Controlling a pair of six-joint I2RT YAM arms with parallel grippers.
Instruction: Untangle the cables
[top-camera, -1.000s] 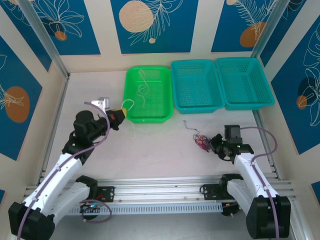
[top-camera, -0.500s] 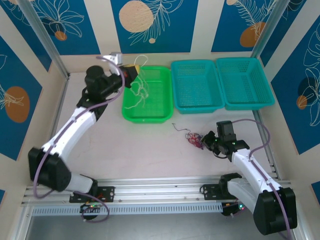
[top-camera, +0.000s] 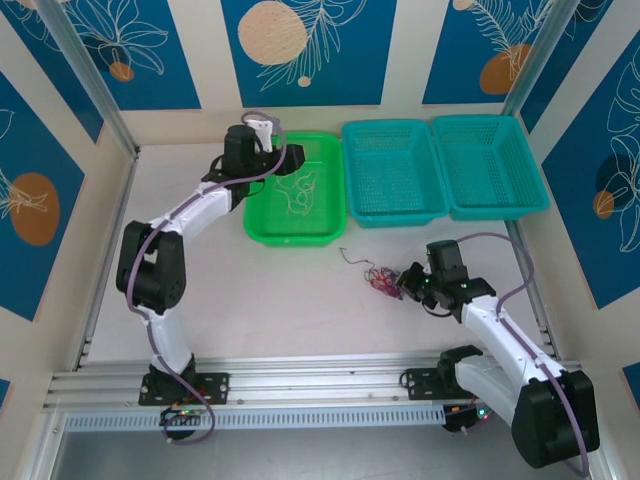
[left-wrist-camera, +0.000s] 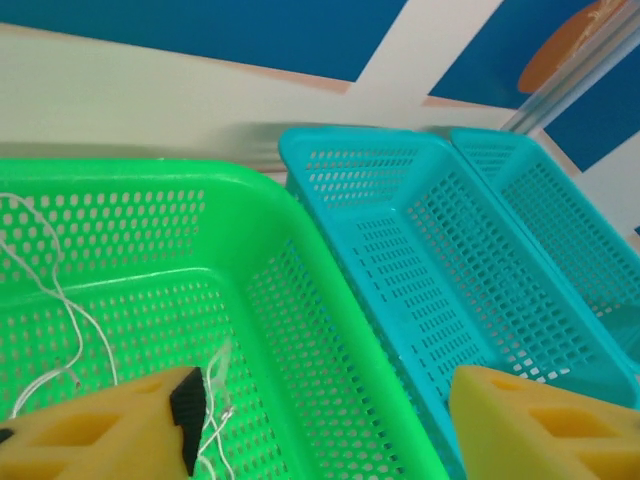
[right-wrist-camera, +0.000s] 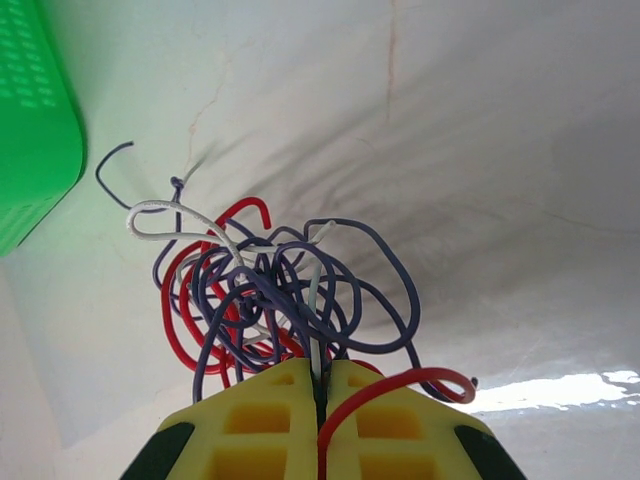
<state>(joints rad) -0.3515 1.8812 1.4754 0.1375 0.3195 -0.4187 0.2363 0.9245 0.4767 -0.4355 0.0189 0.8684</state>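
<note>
A tangle of thin red, purple and white cables (top-camera: 378, 279) lies on the table in front of the baskets, with my right gripper (top-camera: 407, 284) shut on it from the right. In the right wrist view the yellow fingers (right-wrist-camera: 320, 378) pinch a white strand and a red one, and the tangle (right-wrist-camera: 265, 290) fans out ahead of them. Loose white cables (top-camera: 300, 190) lie in the green basket (top-camera: 294, 238). My left gripper (top-camera: 287, 160) hovers open over that basket's back edge. In the left wrist view its gripper (left-wrist-camera: 320, 430) stands wide apart, a white cable (left-wrist-camera: 62, 300) below and beside the left finger.
Two teal baskets (top-camera: 395, 217) (top-camera: 497, 211) stand empty to the right of the green one, touching side by side along the back wall. Aluminium rails run along the table's near edge (top-camera: 320, 370) and its sides.
My left arm swung right from the basket's back left corner to over the green basket and opened, and the white cable it carried now lies in the basket. The right gripper drew the tangle slightly left.
</note>
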